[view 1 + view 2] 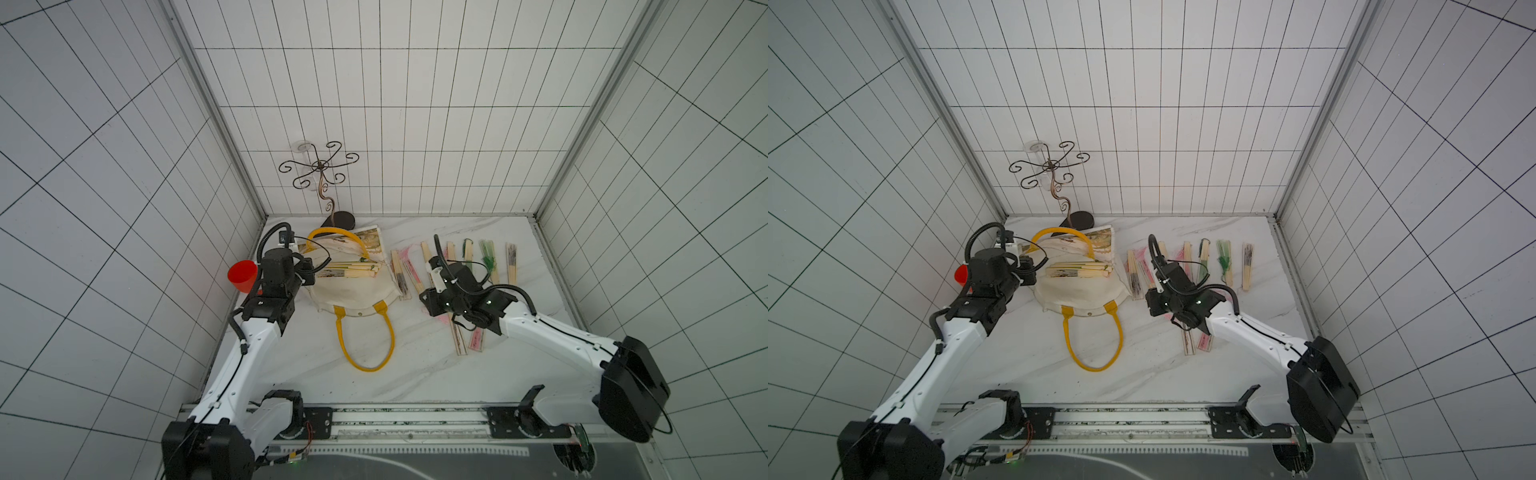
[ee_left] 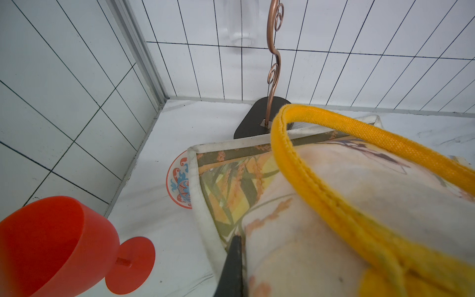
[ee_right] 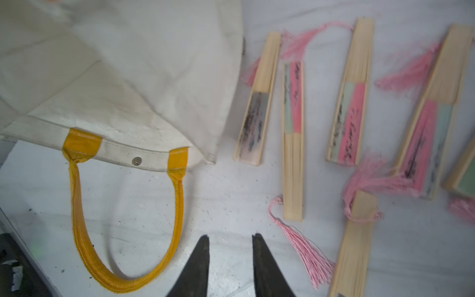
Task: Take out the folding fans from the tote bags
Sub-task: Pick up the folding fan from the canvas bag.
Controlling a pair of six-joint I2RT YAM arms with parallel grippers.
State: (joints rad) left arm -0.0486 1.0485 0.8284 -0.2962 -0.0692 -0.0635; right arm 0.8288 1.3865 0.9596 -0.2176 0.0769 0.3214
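A: What's the left gripper (image 2: 236, 239) doing?
B: Clamped shut on the tote bag (image 1: 353, 293) cloth at the bag's nine o'clock, likely to hold its mouth up so the stack of fans (image 1: 353, 269) inside shows.
A: And the right gripper (image 3: 230, 237)?
B: Jaws parted, empty, over the table (image 1: 415, 374) at three o'clock, beside the laid-out fans (image 1: 512, 264)

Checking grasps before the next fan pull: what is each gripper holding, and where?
The left gripper is shut on the tote bag, pinching its printed side near the edge seam; the right gripper is open, holding nothing.
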